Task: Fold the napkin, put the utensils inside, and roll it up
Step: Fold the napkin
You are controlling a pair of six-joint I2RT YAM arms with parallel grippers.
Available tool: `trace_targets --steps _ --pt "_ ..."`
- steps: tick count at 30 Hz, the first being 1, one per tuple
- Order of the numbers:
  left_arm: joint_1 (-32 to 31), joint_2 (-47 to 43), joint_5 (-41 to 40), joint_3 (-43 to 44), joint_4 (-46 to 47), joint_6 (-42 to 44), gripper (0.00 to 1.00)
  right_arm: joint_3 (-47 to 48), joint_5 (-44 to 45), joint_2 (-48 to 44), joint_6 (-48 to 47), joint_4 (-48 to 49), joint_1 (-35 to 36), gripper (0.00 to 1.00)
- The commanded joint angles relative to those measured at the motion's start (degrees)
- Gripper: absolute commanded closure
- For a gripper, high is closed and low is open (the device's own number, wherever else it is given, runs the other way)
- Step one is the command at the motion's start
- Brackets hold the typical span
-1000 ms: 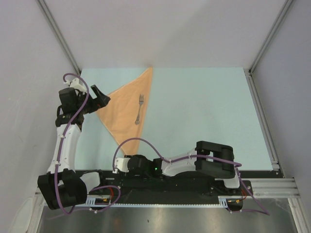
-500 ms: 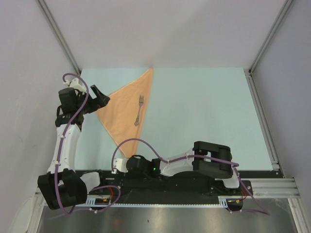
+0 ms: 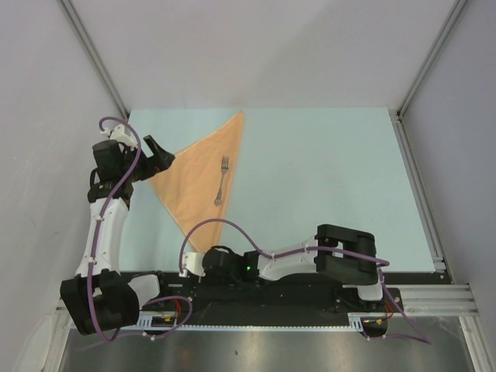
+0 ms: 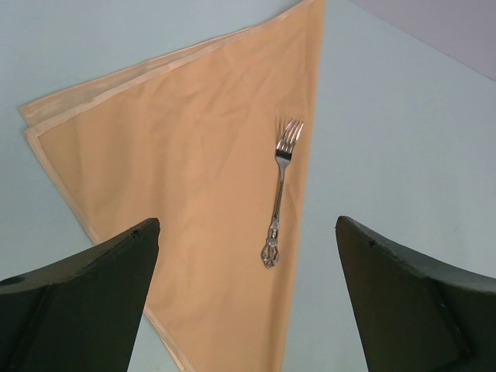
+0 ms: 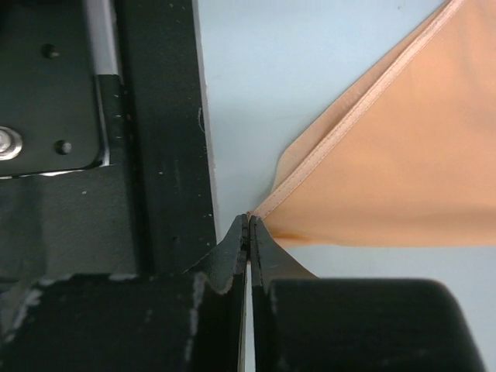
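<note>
The peach-orange napkin (image 3: 198, 174) lies folded in a triangle on the left half of the table, one tip at the far edge and one at the near edge. A small silver fork (image 3: 222, 181) rests on it beside the right fold, tines pointing away. My left gripper (image 3: 159, 155) hovers open over the napkin's left corner; in the left wrist view the fork (image 4: 280, 190) and napkin (image 4: 178, 170) show between the spread fingers of that gripper (image 4: 246, 225). My right gripper (image 5: 249, 217) is shut on the near corner of the napkin (image 5: 403, 155), which is slightly raised.
The black base rail (image 5: 155, 155) runs just beside the right gripper at the table's near edge. The light teal table top (image 3: 325, 178) stretches to the right of the napkin. Grey walls and metal frame posts (image 3: 418, 178) close in the sides.
The right gripper has closed from half open onto the napkin's near corner, and the napkin's near part has shifted slightly. The left arm has stayed put.
</note>
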Motion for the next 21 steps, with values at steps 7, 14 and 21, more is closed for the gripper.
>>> trace_targets --steps 7,14,21 --pt "0.8 -0.9 1.9 0.0 1.6 -1.0 0.0 1.1 -0.7 -6.9 4.8 -2.4 0.5 1.0" --pt "0.9 -1.2 1.9 0.0 1.6 -1.0 0.0 2.4 -3.6 -7.6 5.2 -1.8 -5.2 1.0" --pt "1.3 -1.4 1.6 0.1 1.5 -1.0 0.0 6.4 -4.2 -4.6 6.5 -3.8 -8.4 1.0"
